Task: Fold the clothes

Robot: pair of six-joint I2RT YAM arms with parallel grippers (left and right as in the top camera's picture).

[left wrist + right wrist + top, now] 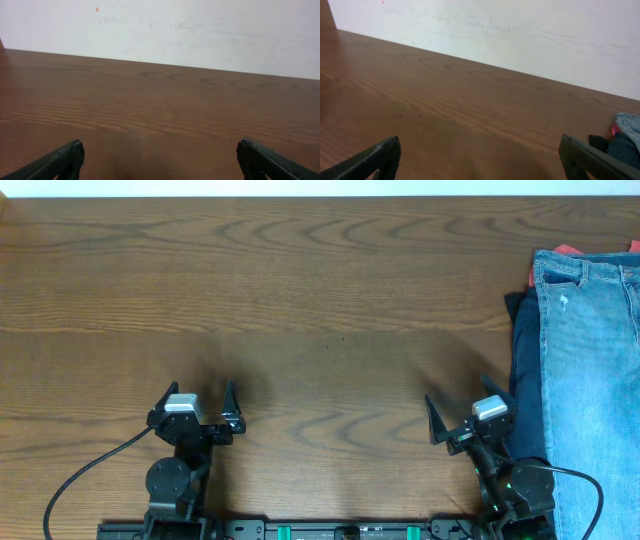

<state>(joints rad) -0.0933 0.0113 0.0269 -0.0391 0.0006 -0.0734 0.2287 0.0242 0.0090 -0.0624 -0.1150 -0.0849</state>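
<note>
- Tabletop (pixel 300 300): bare brown wood grain fills the overhead frame from its left edge across to a stack of garments at the right edge. The far edge runs along the top of the frame, where it meets a white wall (pixel 175 30).
- Jeans (pixel 590 360): light blue denim lying flat on top of the stack. They run from the upper right to the lower right of the overhead frame and are partly cut off by its right edge.
- Dark navy garment (pixel 524 370): shows from under the left edge of the jeans. A red garment (pixel 567 249) peeks out at the top of the stack.
- My left gripper (pixel 200 392): lower left of the overhead frame, fingers spread wide and holding nothing, well apart from the jeans.
- My right gripper (pixel 462 398): lower right, also spread wide and empty. Its outer finger is just beside the navy garment; I cannot tell whether they touch.
- Right wrist view: my fingertips (pixel 375 160) sit in the lower corners with open wood between them.
</note>
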